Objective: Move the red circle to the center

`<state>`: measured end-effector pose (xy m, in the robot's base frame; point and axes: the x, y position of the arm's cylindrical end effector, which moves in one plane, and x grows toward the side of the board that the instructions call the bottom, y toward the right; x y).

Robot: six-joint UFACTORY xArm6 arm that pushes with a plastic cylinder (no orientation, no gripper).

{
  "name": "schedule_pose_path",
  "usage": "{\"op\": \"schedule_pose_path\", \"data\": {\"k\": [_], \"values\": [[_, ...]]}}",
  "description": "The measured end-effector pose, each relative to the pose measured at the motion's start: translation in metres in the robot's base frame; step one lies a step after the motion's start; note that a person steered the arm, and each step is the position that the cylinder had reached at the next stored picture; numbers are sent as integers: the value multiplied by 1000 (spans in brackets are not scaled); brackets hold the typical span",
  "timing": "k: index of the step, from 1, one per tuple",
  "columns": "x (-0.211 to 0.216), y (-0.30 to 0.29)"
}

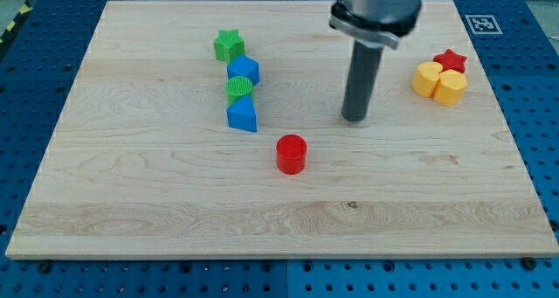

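The red circle (291, 153) is a short red cylinder standing on the wooden board (157, 193), a little below the board's middle. My tip (354, 119) rests on the board up and to the right of the red circle, about a block's width apart from it and not touching it. The dark rod rises from the tip toward the view's top.
A green star (229, 45), a blue block (244, 70), a green circle (238, 88) and a blue triangle-like block (243, 116) form a column at upper left. A red star (451, 59) and two yellow blocks (439, 82) sit at the upper right.
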<state>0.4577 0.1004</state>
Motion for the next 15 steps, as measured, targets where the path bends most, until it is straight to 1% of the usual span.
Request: {"op": "schedule_pose_path", "data": {"k": [1, 2, 3, 4, 5, 6, 9, 10, 11, 12, 13, 14, 15], "values": [[71, -9], [113, -72], [113, -89], [110, -92], [90, -103], [60, -104], [9, -104], [13, -106], [56, -107], [69, -103], [64, -95], [54, -63], [42, -47]]}}
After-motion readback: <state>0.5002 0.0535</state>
